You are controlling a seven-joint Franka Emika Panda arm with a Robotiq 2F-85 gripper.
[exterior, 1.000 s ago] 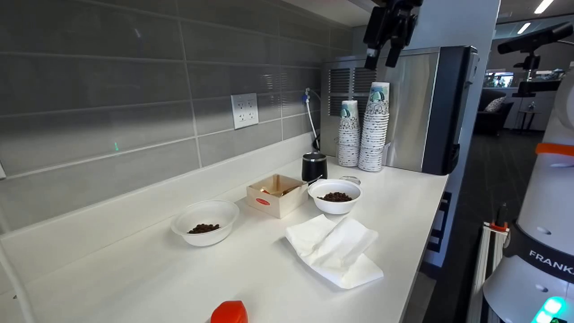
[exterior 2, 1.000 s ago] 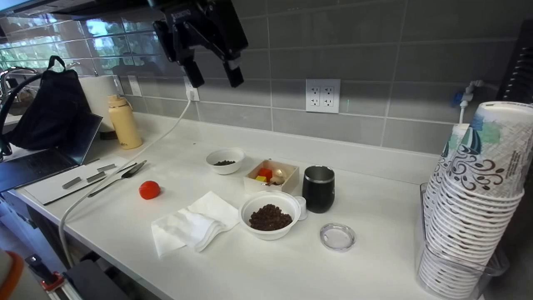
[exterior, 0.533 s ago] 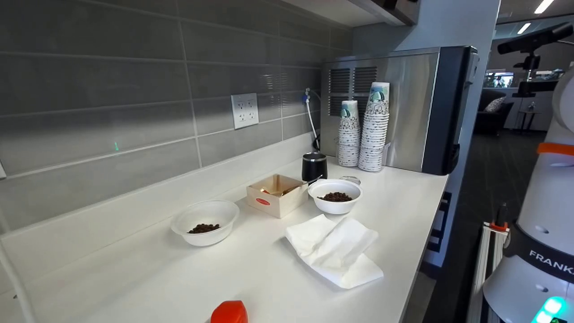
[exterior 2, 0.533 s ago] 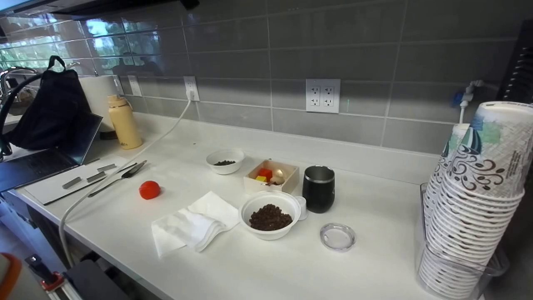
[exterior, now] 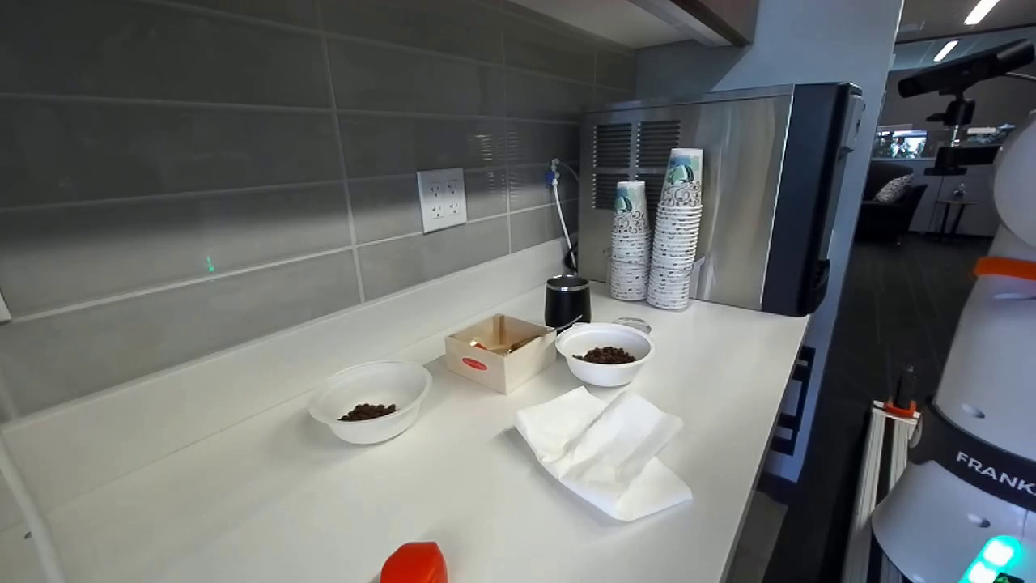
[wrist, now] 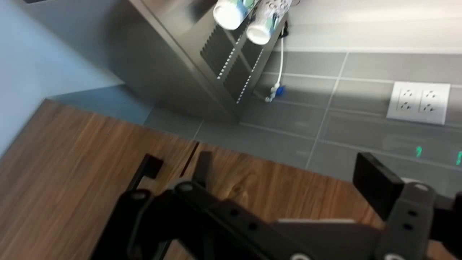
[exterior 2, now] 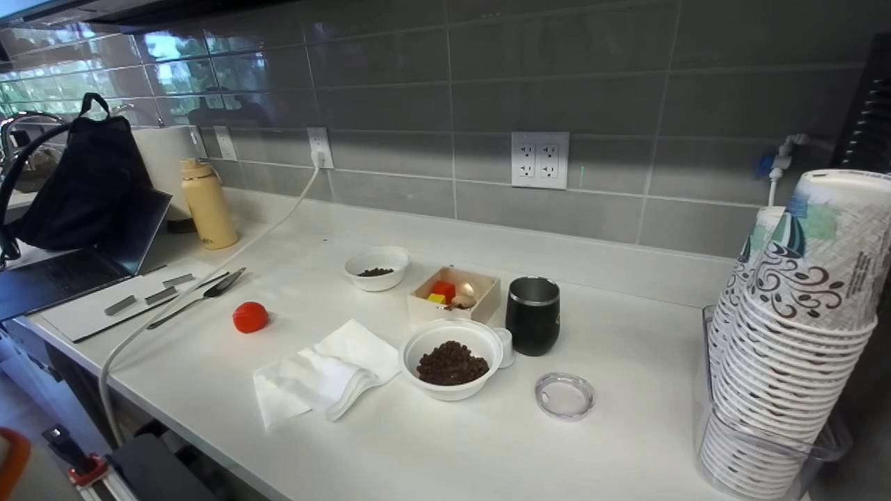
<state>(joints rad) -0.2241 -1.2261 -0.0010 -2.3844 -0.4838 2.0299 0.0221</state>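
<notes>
Wrist view: the gripper [wrist: 285, 164] enters from the bottom edge, its jaws spread wide with nothing held — the smooth, brown-grained cabinet [wrist: 249, 177] shows through the gap. That cabinet seems the nearest thing, lying behind the jaws; depth is hard to judge, so contact cannot be told. Farther off are a brushed-steel appliance [wrist: 177, 76], printed paper cups [wrist: 269, 21] and a glossy tiled wall [wrist: 296, 115]. My reading is that no grasp is in hand: the jaws are raised and aimed at wall and cabinet. A reach to the counter would call for lowering and turning them, clear of the wood.

In an exterior view the jaws are out of frame; the white, rounded arm [exterior: 987, 348] stands beside a hard, pale counter [exterior: 324, 518]. On it are a thin-walled bowl [exterior: 372, 433] of small dark pellets [exterior: 368, 413], a square wooden box [exterior: 502, 368] and a soft, crumpled napkin [exterior: 603, 453].

In an exterior view — jaws absent here too — a second bowl [exterior 2: 445, 391] sits near a black tumbler [exterior 2: 532, 320] with a shiny rim; a clear round lid [exterior 2: 565, 396] and a red, ball-like thing [exterior 2: 250, 317] lie apart.
</notes>
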